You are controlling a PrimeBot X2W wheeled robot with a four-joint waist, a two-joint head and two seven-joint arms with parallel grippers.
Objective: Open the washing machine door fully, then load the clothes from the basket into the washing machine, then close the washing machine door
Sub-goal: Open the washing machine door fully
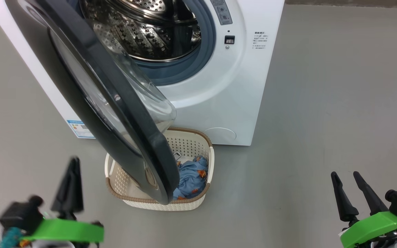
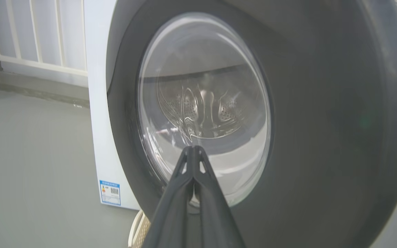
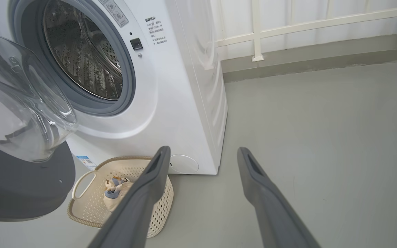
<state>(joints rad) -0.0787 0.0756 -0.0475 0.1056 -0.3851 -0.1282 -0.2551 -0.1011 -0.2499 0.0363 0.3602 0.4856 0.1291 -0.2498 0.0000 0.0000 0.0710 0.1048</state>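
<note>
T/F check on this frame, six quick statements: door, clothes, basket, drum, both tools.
1. The washing machine door is closed. False: it stands open, with the drum exposed.
2. The clothes lie in the basket. True.
3. The left tool is shut and holds nothing. True.
4. The right tool grips a garment. False: it is open and empty, over the floor.
5. The drum holds laundry. False: it looks empty.
6. The basket stands on the floor in front of the washing machine. True.
</note>
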